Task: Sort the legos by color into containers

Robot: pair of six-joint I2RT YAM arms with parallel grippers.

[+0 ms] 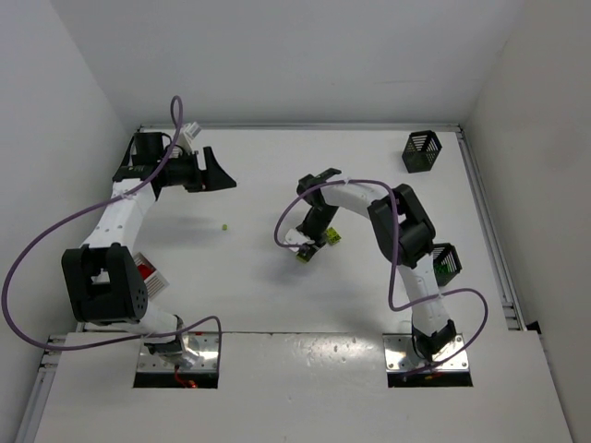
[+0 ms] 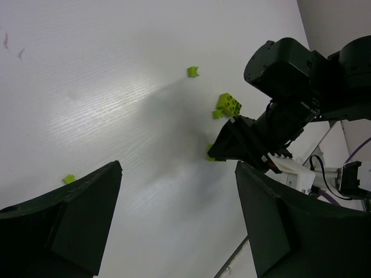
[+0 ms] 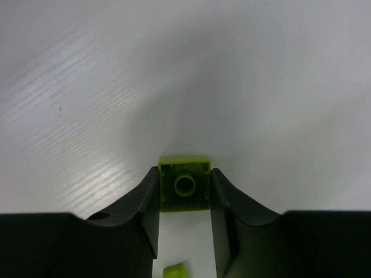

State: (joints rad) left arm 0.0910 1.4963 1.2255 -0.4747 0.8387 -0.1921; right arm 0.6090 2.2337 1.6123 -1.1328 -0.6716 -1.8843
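While I watch from the top view, the right gripper [image 1: 311, 242] is down on the table [image 1: 277, 305] mid-scene, among a few yellow-green legos [image 1: 331, 237]. From up here I cannot tell how its fingers stand. One black basket [image 1: 422, 152] sits in the far right corner, well apart. A second black basket [image 1: 445, 263] stands just beside that arm's elbow, with green showing inside. The left gripper [image 1: 217, 171] hovers at the far left, spread wide and empty. A lone tiny brick [image 1: 225, 226] lies between the arms.

Over to the left wrist view: its fingers [image 2: 81, 220] are wide apart over bare table, gripping nothing. Beyond them a studded clump [image 2: 229, 104] lies just beside the right gripper's tip.

Right wrist view, and here's the answer. The fingers [image 3: 145, 200] pinch a yellow-green brick [image 3: 185, 184], one pad on each side, and the brick looks to be sitting on the table. A stray piece [image 3: 175, 271] lies just near of it.

My worries from here: the hold is right at the fingertips on slick plastic, so I judge the brick could squirt out on the lift. The neighbours sit close enough to get nudged and scattered. A careless elbow swing could knock the near basket.
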